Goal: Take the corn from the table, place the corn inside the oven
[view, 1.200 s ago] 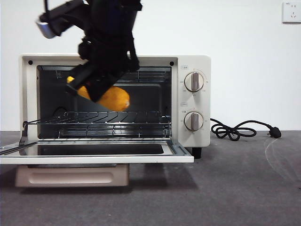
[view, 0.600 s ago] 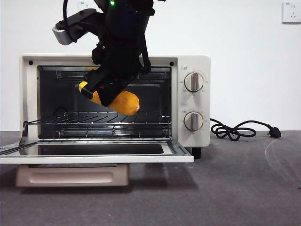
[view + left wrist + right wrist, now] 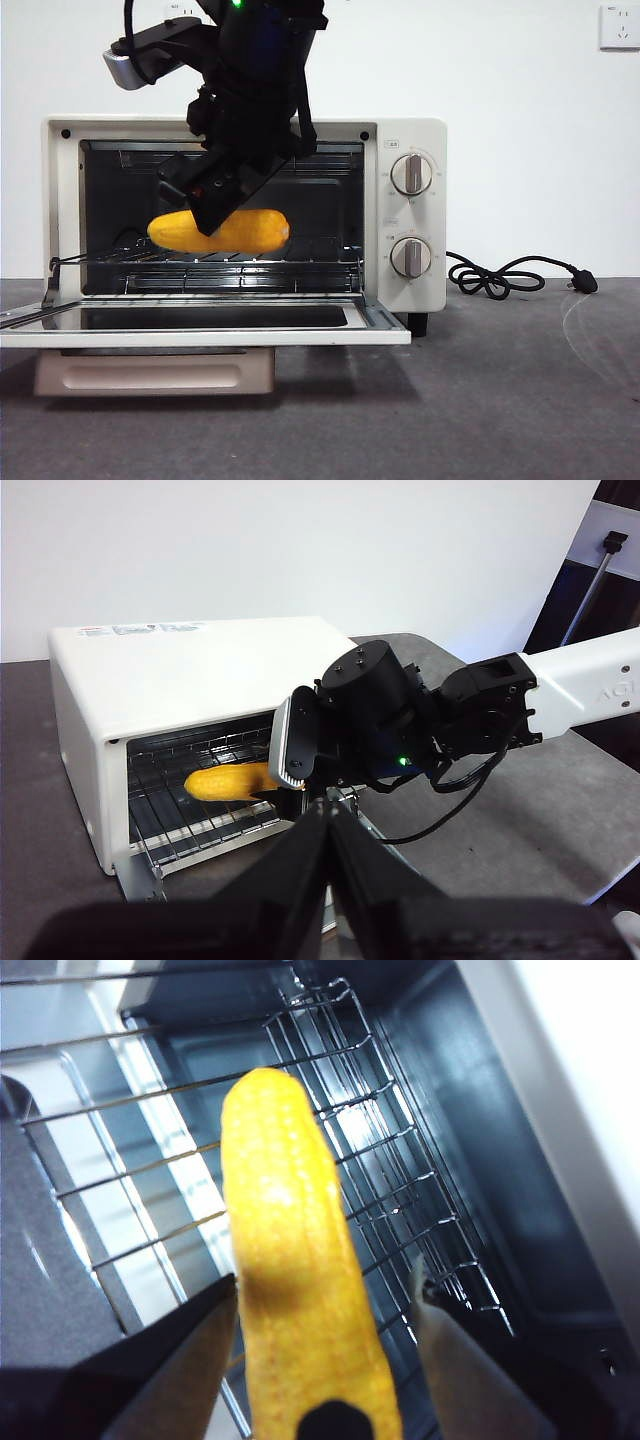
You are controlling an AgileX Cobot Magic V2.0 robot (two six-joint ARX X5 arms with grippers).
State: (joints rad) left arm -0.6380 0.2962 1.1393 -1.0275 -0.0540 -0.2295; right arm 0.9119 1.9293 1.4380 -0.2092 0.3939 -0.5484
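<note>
The glossy yellow corn (image 3: pixel 250 232) lies level on the wire rack (image 3: pixel 320 250) inside the cream-white oven (image 3: pixel 430 135), whose door (image 3: pixel 380 335) hangs open and flat. My right gripper (image 3: pixel 205 200) reaches down into the oven mouth, straddling the cob with its jaws spread. The right wrist view shows the corn (image 3: pixel 295 1260) between the jaws, with a gap on one side. My left gripper (image 3: pixel 325 825) waits shut, well back from the oven (image 3: pixel 200 670), looking at the corn (image 3: pixel 230 782) and the right arm (image 3: pixel 370 720).
Two round knobs (image 3: pixel 412 174) sit on the oven's right panel. A black cord (image 3: pixel 500 275) coils on the dark grey table (image 3: pixel 500 400) to the right. A pale tray (image 3: pixel 150 372) sits under the open door.
The corn went from tilted and lifted to lying level on the rack. The right gripper's jaws have spread apart around it.
</note>
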